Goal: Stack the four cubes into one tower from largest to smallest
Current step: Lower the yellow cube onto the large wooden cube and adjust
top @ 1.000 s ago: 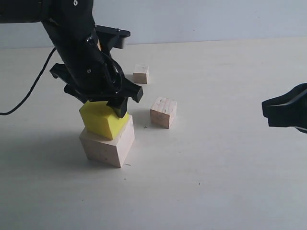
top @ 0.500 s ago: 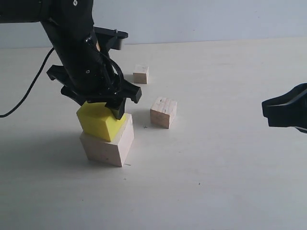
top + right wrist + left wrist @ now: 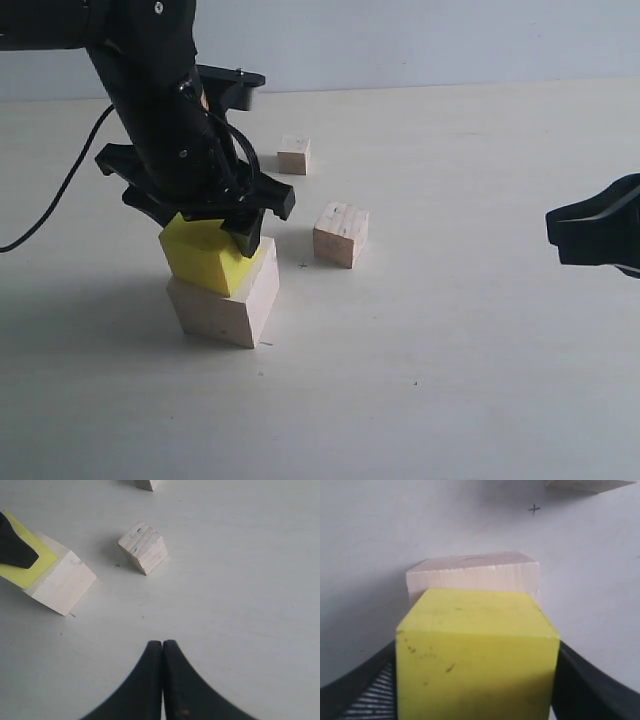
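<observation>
Levelled since before, yellow cube [image 3: 205,258] sits on big cube [image 3: 228,302] under left claw [image 3: 205,228], which is opening around it; right claw [image 3: 162,645] is pressed together.

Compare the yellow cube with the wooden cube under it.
The yellow cube is painted yellow and smaller; the wooden cube is bare, pale and larger. The yellow cube sits on top between the left gripper's jaws; the wooden cube rests on the table. Both are cubes.

Left pincer [image 3: 205,222] low, opening.
</observation>
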`<action>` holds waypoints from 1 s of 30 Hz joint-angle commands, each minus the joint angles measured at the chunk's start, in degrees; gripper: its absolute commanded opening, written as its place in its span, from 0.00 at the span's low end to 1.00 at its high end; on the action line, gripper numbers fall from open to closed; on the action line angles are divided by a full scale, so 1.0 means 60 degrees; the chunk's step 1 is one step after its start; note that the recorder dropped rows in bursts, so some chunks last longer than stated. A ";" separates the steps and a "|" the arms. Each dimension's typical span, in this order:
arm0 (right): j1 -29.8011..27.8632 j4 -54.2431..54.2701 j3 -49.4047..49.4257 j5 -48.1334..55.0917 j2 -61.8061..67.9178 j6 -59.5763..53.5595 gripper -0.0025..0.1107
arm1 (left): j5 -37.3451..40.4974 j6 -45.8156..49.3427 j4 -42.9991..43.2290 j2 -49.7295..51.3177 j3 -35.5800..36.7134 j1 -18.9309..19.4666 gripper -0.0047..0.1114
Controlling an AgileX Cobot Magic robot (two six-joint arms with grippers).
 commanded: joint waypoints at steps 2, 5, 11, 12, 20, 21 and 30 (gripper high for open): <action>0.0034 -0.0049 -0.0086 -0.0058 0.0000 -0.0064 0.02 | -0.0208 -0.0308 -0.0141 -0.0270 -0.0016 -0.0019 0.63; 0.0034 -0.0049 -0.0086 -0.0058 0.0000 -0.0064 0.02 | -0.0362 -0.0613 -0.0141 -0.0372 -0.0016 -0.0019 0.63; 0.0034 -0.0049 -0.0086 -0.0039 0.0000 -0.0064 0.02 | -0.0366 -0.0814 -0.0141 -0.0361 -0.0016 -0.0019 0.63; 0.0034 -0.0049 -0.0086 0.0000 0.0000 -0.0064 0.02 | -0.0366 -0.0840 -0.0141 -0.0361 -0.0016 -0.0019 0.63; 0.0034 -0.0049 -0.0086 0.0095 0.0000 -0.0064 0.02 | -0.0433 -0.1135 0.0000 -0.0361 -0.0016 -0.0019 0.63; 0.0034 -0.0049 -0.0086 0.0095 0.0000 -0.0064 0.02 | -0.0460 -0.1203 0.0000 -0.0361 -0.0016 -0.0019 0.63; 0.0034 -0.0049 -0.0086 0.0180 0.0000 -0.0064 0.02 | -0.0441 -0.1808 0.0693 -0.0361 -0.0016 -0.0019 0.63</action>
